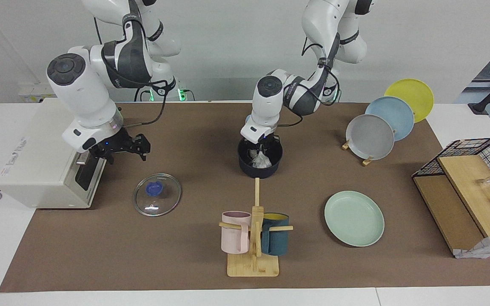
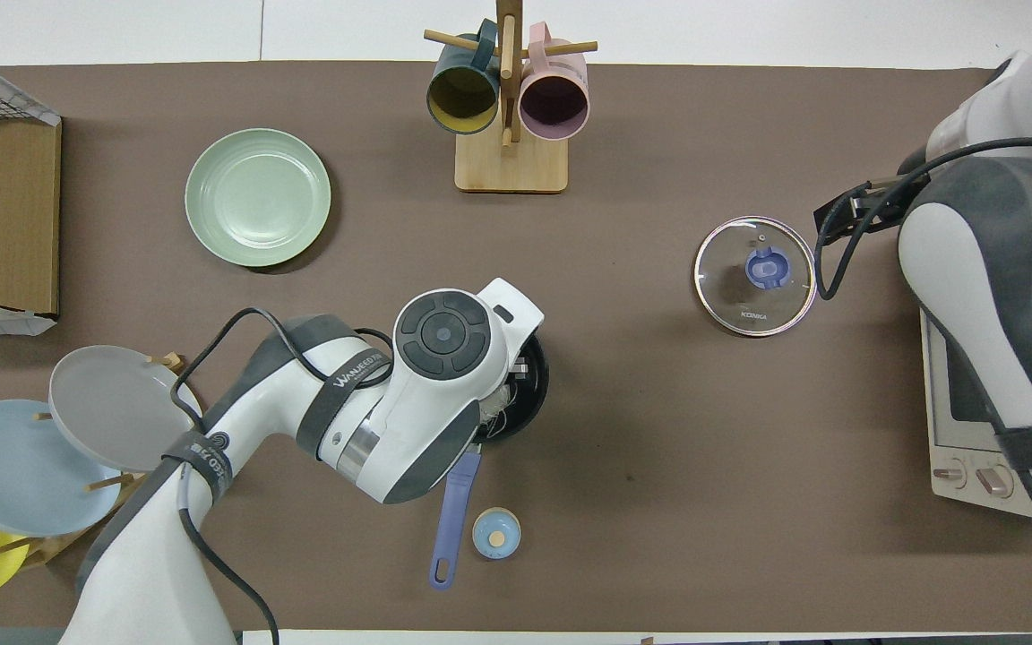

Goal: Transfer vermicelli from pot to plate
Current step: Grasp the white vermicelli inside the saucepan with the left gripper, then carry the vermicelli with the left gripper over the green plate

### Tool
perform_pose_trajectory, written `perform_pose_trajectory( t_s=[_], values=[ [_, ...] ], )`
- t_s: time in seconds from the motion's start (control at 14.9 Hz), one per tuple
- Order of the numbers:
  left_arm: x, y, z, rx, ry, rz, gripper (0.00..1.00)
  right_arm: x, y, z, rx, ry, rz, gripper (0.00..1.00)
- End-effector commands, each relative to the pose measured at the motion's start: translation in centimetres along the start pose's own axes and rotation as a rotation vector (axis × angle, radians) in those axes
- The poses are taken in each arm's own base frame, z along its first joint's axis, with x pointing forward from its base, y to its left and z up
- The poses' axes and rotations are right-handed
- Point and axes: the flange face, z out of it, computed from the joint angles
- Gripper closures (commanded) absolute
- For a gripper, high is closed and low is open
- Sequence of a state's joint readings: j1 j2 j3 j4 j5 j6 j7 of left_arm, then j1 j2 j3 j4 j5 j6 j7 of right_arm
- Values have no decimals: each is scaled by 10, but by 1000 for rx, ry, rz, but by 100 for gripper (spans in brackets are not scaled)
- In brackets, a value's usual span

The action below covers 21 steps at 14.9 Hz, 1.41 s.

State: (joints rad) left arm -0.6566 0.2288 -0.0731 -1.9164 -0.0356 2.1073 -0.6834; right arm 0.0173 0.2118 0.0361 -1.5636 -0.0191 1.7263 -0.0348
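Note:
The dark navy pot (image 1: 245, 165) stands mid-table, near the robots; its blue handle (image 2: 450, 520) points toward them. My left gripper (image 1: 259, 152) reaches down into the pot, shut on the white vermicelli (image 1: 261, 160), which rises in a peak to the fingertips. In the overhead view the left arm's wrist covers most of the pot (image 2: 536, 387), and only a few threads (image 2: 500, 409) show. The mint-green plate (image 1: 354, 218) lies empty, farther from the robots, toward the left arm's end. My right gripper (image 1: 144, 147) is open and empty, in the air beside the white oven.
The glass lid (image 1: 157, 194) lies toward the right arm's end. A mug rack (image 1: 253, 238) with two mugs stands farther out than the pot. Grey (image 1: 370, 137), blue and yellow plates lean on a stand. A white oven (image 1: 45, 157), a wire basket (image 1: 474, 170) and a small blue disc (image 2: 495, 533) are also there.

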Motion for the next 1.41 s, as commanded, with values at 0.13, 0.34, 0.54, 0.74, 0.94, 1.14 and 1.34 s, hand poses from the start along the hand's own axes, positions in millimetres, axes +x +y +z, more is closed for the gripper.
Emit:
perform_pose_trajectory(
  t_s=[0.13, 0.34, 0.54, 0.74, 0.94, 1.14, 1.34],
  values=[
    [10, -31, -103, 22, -29, 18, 100, -19, 18, -34, -8, 5, 15, 0],
    [36, -69, -161, 2, -43, 1, 100, -34, 29, -55, -9, 11, 36, 0],
    [77, -144, -200, -58, -39, -29, 100, -37, 29, -57, -9, 6, 36, 0],
    [108, -205, -205, -92, -6, -36, 100, -38, 28, -59, -6, 13, 34, 0],
    [136, -259, -192, -106, 35, 13, 100, -47, 28, -71, -4, 19, 40, 0],
    [161, -278, -142, -104, 84, 37, 100, -55, 46, -71, 8, 18, 70, 0],
    [183, -293, -97, -101, 117, 61, 100, -53, 38, -74, 15, 29, 57, 0]
  ],
)
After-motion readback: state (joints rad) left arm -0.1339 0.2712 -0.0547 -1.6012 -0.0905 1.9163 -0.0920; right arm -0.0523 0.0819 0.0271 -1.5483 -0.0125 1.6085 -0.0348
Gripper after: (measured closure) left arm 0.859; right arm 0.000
